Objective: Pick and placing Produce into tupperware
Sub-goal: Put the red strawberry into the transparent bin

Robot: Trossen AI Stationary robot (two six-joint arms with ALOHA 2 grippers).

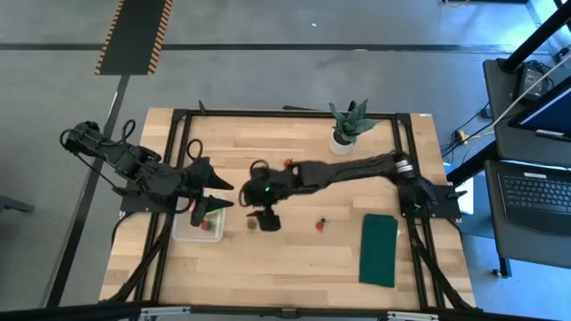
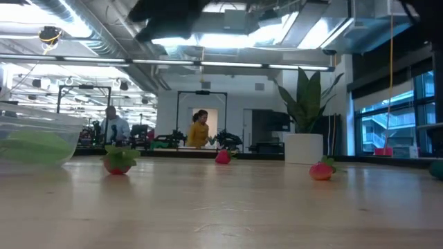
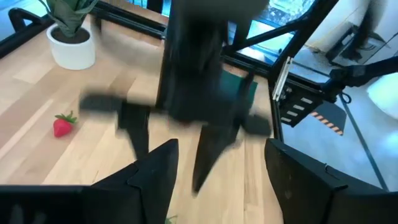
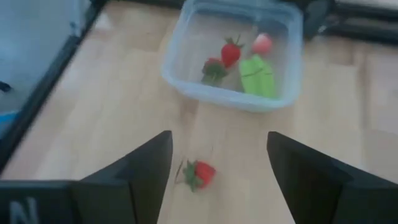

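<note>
Pale wooden table (image 1: 294, 259), seen from above, is worked by two dark arms. Clear tupperware (image 4: 186, 71) sits toward its left side and already holds three red strawberries and one light green leafy piece (image 4: 257, 76). Over it the left gripper (image 1: 219, 196) is held, fingers spread and empty. Beside the container, the right gripper (image 4: 217, 180) is poised with fingers spread above a loose strawberry (image 4: 199, 173). Two more strawberries (image 1: 319, 222) are left on the wood, well apart. Roughly half of the work is judged done.
</note>
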